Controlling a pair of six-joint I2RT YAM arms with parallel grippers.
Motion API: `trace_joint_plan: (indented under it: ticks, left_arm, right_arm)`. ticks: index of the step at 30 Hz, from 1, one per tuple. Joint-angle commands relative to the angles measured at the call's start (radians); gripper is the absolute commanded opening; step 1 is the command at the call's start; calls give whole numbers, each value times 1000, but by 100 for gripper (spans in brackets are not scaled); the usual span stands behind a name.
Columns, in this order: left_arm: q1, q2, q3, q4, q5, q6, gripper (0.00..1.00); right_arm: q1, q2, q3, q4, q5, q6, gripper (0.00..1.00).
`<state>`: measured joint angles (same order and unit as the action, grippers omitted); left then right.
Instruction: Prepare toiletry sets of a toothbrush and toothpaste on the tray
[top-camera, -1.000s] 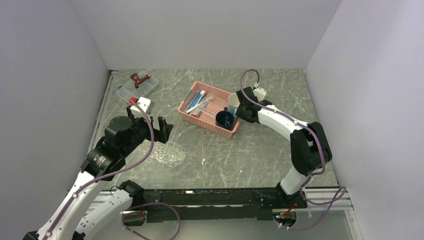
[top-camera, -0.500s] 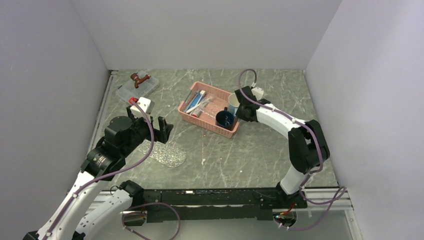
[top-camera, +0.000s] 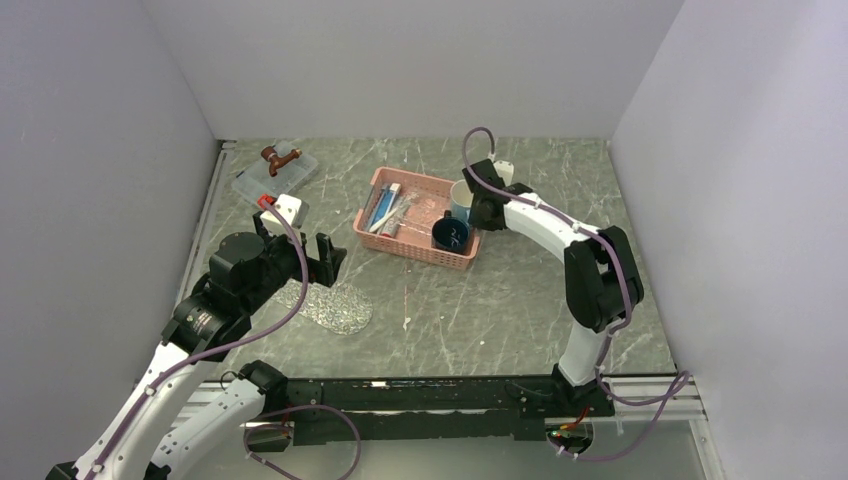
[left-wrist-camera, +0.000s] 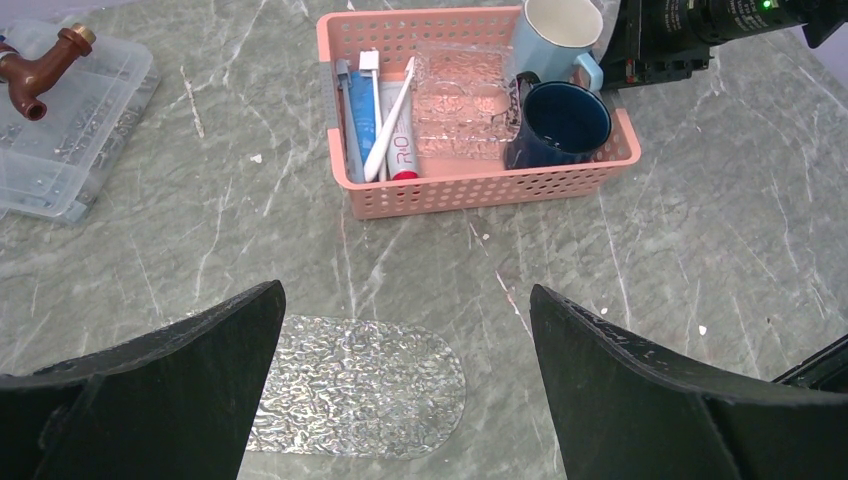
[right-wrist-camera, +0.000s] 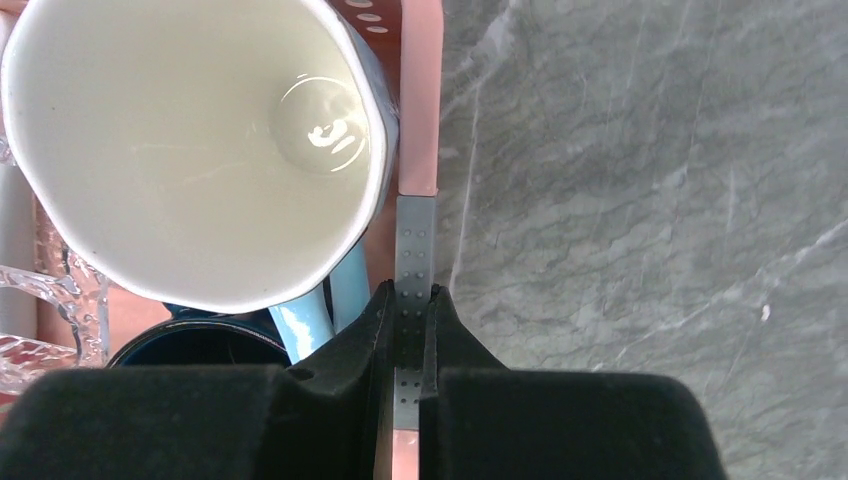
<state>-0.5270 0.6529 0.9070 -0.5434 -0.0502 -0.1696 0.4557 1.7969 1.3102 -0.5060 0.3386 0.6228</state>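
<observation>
The clear bumpy tray (top-camera: 335, 307) lies on the table below my left gripper (top-camera: 325, 258), which hovers open and empty over the tray's right end (left-wrist-camera: 350, 385). A white toothbrush (left-wrist-camera: 390, 120) and a blue toothpaste (left-wrist-camera: 358, 120) lie in the left part of the pink basket (top-camera: 415, 248). My right gripper (right-wrist-camera: 412, 295) is shut on a grey patch of the basket's right rim (right-wrist-camera: 420, 100), beside the mugs. In the top view the right gripper (top-camera: 478, 205) sits at the basket's right end.
A light blue mug (right-wrist-camera: 190, 140) and a dark blue mug (left-wrist-camera: 565, 120) stand in the basket's right end, with a clear textured piece (left-wrist-camera: 465, 100) between them and the toiletries. A clear lidded box (top-camera: 275, 175) with a brown fitting sits at the back left.
My right gripper has closed on the basket's rim. The basket has shifted left and turned a little with it. The left arm has not moved.
</observation>
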Motion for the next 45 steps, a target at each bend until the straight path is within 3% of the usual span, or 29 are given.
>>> trace_joint_plan:
  ticks: [1, 13, 27, 31, 34, 45]
  left_arm:
    - [0, 7, 1, 22, -2, 12, 99]
    - [-1, 25, 1, 21, -6, 14, 99]
    - [0, 37, 1, 18, -19, 17, 99]
    - [-1, 40, 1, 16, -22, 15, 99]
    - [0, 42, 1, 17, -23, 15, 99]
    - [0, 51, -2, 15, -45, 11, 99]
  right_arm:
    - [-9, 14, 70, 39, -12, -168, 0]
    - [-55, 86, 115, 88, -112, -435, 0]
    - [-86, 146, 197, 29, -100, -397, 0]
    - [-88, 118, 188, 33, -110, -377, 24]
    - [-88, 101, 189, 32, -97, -374, 33]
    - [-84, -9, 180, -20, -35, -362, 40]
